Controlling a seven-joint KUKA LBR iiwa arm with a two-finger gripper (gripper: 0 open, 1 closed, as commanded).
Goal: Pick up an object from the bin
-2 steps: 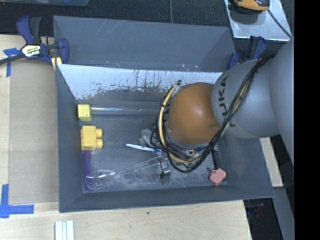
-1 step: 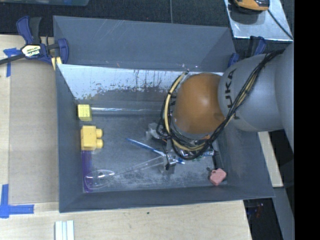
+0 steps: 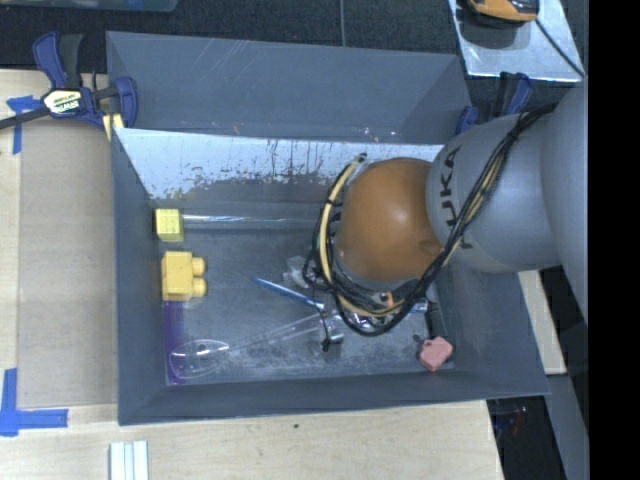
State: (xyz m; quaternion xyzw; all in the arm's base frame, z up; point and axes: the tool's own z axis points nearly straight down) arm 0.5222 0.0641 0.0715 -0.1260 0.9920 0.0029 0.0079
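The gripper (image 3: pixel 334 326) hung low over the middle of the grey metal bin (image 3: pixel 300 98), under the arm's rounded orange cover. Whether it was spread or closed could not be told. Nearest it lay a thin blue stick (image 3: pixel 278 289) and the slim handle of a clear plastic spoon (image 3: pixel 205 353), with its bowl toward the left wall. Either was probably the target. A blocky yellow brick (image 3: pixel 183 275) and a smaller yellow cube (image 3: pixel 168 224) sat close together at the left, and a small pink lump (image 3: pixel 435 353) lay to the right.

Two yellow blocks (image 3: pixel 183 275) are counted. One pink block (image 3: pixel 435 352), one clear spoon (image 3: pixel 205 354) and one blue stick (image 3: pixel 283 290) are seen.
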